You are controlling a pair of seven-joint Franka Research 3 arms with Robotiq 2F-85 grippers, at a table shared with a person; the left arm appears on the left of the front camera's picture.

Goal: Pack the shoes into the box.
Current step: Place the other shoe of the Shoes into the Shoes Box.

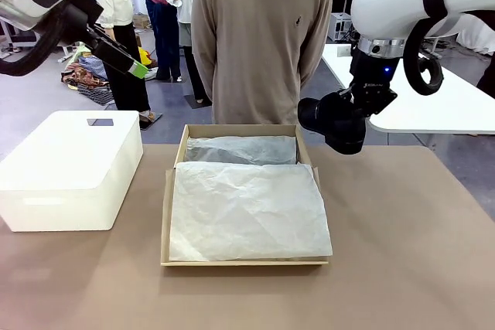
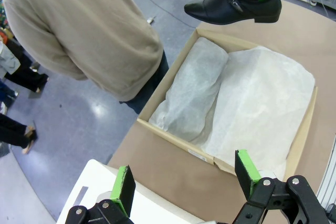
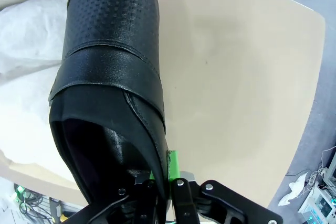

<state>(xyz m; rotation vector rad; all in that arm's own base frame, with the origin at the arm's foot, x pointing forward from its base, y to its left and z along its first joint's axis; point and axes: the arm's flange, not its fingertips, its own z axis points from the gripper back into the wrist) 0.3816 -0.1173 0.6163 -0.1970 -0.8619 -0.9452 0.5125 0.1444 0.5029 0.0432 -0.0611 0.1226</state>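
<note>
Table (image 1: 402,229), box (image 1: 165,222) central | left gripper (image 2: 185,167) wide | right gripper (image 3: 164,176) clamps shoe (image 2: 233,6) by box's far-right corner

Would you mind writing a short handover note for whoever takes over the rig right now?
Left gripper: open, empty, raised at the left.
Right gripper: shut on one shoe, in the air near the far right corner of the box.
Box: open, tissue paper inside; a tissue-covered lump along its far side, contents unclear.
Done: shoe picked up. Left: lower it in; other shoe unconfirmed.
</note>
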